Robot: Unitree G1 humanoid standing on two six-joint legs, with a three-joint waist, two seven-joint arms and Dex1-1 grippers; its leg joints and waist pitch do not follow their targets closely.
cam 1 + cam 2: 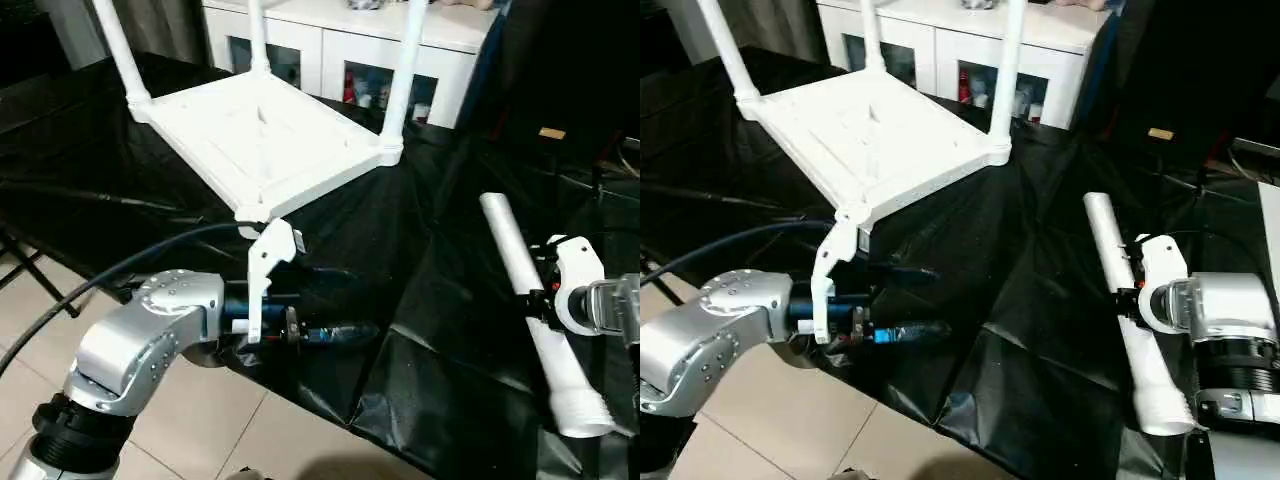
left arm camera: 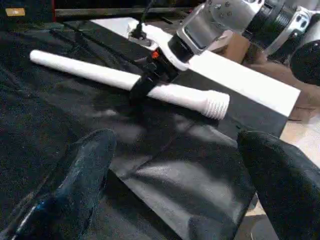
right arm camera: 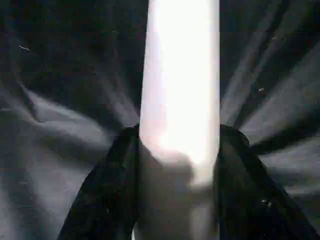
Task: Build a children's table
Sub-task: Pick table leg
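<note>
Fingers of the right gripper (image 3: 175, 165) pinch the loose leg (image 1: 530, 300) lying near the black-covered table's (image 1: 430, 250) right edge; left gripper (image 2: 175, 165) spread wide.

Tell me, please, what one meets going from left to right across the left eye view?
Left forearm → left gripper → loose leg → right gripper, around that leg.

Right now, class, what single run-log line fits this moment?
right gripper: shut on loose tapered white tube leg | left gripper: open, empty | upturned white plastic tabletop: three legs fitted
</note>
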